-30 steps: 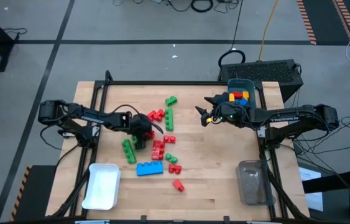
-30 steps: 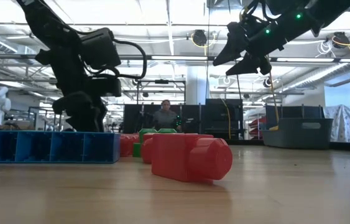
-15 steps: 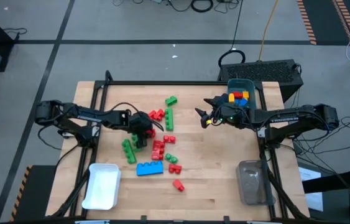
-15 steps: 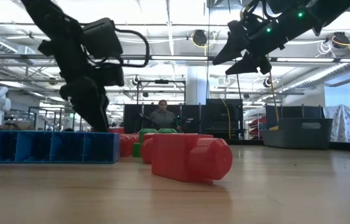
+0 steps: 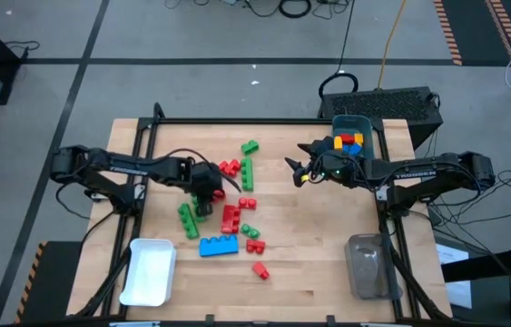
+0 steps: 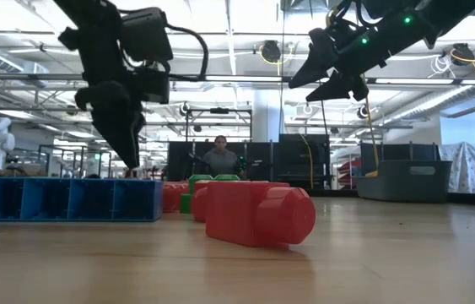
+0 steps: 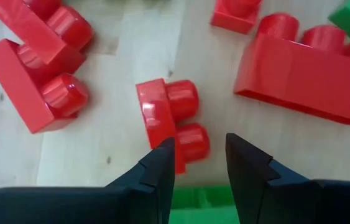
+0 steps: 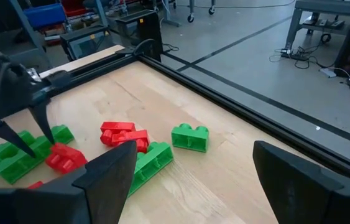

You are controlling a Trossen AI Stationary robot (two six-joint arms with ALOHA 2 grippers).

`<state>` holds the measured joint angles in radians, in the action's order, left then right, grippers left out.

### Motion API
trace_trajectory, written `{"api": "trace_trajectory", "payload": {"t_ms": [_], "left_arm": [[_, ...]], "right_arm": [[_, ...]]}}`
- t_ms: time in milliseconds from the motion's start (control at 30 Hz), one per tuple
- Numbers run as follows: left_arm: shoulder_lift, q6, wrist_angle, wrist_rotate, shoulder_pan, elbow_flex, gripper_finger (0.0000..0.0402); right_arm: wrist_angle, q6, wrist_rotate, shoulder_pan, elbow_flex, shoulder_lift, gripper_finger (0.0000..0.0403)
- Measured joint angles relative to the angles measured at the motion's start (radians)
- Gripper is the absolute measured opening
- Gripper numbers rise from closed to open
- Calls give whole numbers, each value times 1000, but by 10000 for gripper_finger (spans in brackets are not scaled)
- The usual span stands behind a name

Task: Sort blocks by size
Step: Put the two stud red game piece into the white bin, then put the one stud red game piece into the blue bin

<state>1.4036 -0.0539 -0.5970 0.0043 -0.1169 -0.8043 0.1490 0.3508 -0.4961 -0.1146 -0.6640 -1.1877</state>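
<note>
Nearest, along the lower edge of the overhead frame: a glossy white tray at lower left and a clear plastic bin at lower right, both on the pale wood-grain bench. Between them and slightly higher, a small red brick lying alone. Just above and to the left of it, a long blue bar topped with a row of round studs.

Farther up, at frame centre, the loose scatter of smooth, studded plastic blocks: mostly red pieces, a slanted green bar at their left, an upright green bar and a short green brick toward the top.

Over the left side of that scatter, the left pincer, pointed down at the bench. Fingers narrowly apart, raised clear above a two-stud red brick lying on its side. Around it in the wrist view, a long red bar at upper right and tilted red pieces at upper left.

Right of centre, raised off the bench, the right pincer, its dark pointed fingers spread wide.

Farthest, at upper right of the overhead frame, a teal bin with blue, yellow and red blocks inside. Beyond the bench in the level view, a seated person at mid-frame.
</note>
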Motion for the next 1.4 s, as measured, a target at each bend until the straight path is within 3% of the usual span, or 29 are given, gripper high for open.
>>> {"api": "trace_trajectory", "payload": {"t_ms": [267,567,967,1100,1233,1400], "left_arm": [[0,-25,-45,-44,21,-38,116],[-30,-34,-29,-23,40,-39,116],[-76,42,115,-20,180,-39,116],[-76,42,135,-20,222,-39,116],[-76,41,147,-20,257,-39,116],[-75,33,148,-21,286,-39,116]], "right_arm": [[11,-9,41,-1,0,-16,309],[264,-51,391,63,0,-293,309],[318,-24,357,383,-25,-464,293],[234,-23,341,455,-127,-522,283],[8,3,340,495,-294,-578,279],[-278,180,335,510,-516,-645,277]]}}
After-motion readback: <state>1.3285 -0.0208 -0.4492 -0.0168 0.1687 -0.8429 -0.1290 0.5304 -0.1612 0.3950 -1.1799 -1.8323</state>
